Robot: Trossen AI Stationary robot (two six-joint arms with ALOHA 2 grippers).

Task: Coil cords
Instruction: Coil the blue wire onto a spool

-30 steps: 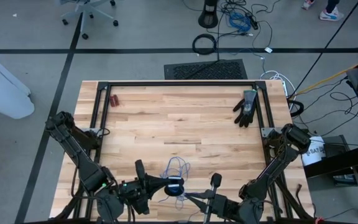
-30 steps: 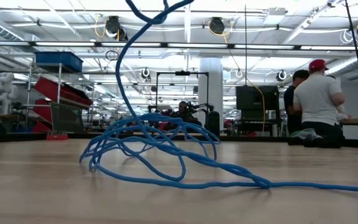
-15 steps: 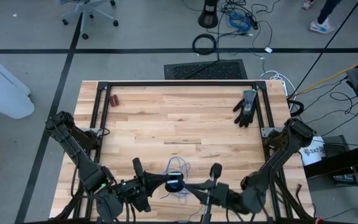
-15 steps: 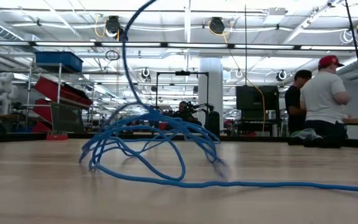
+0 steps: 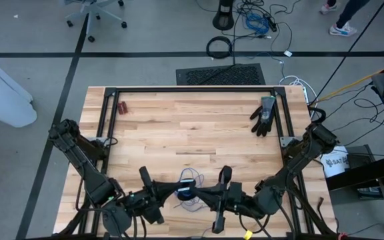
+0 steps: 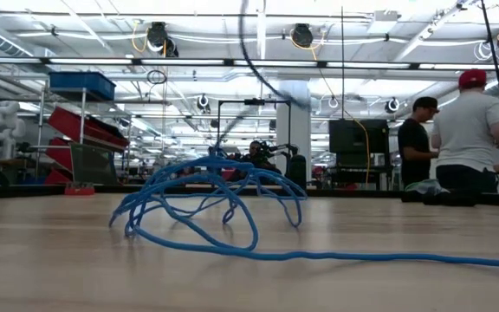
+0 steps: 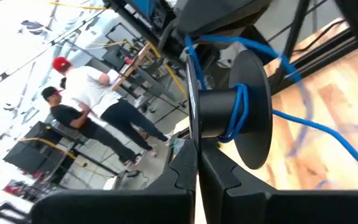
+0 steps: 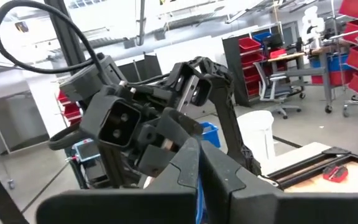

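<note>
The blue cord (image 6: 206,204) lies in a loose tangle of loops near the front edge of the worktop (image 5: 192,133), between the 2 arms. In the low view the loops stand up a little off the wood, and 1 strand trails flat along the surface toward the picture's right side. In the left wrist view several turns of the same cord are wrapped around a black spool (image 7: 235,109), with a strand running off it down to the wood.

The left hand (image 5: 179,193) is raised well above the front edge, just beside the tangle — its fingers (image 7: 185,168) are pressed together on the thin rim of the spool, so it grips the spool. The right hand (image 5: 202,195) comes in from the other side and meets it almost tip to tip over the cord; its fingers (image 8: 191,162) are closed, with a sliver of blue showing between them, though what it holds cannot be made out for sure.

Farther back on the worktop, a black glove (image 5: 264,115) lies near the right rear corner, and small red-handled pliers (image 5: 122,107) near the left rear corner — both well apart from the cord. Beyond the worktop, 2 people (image 6: 462,130) stand in the room.
</note>
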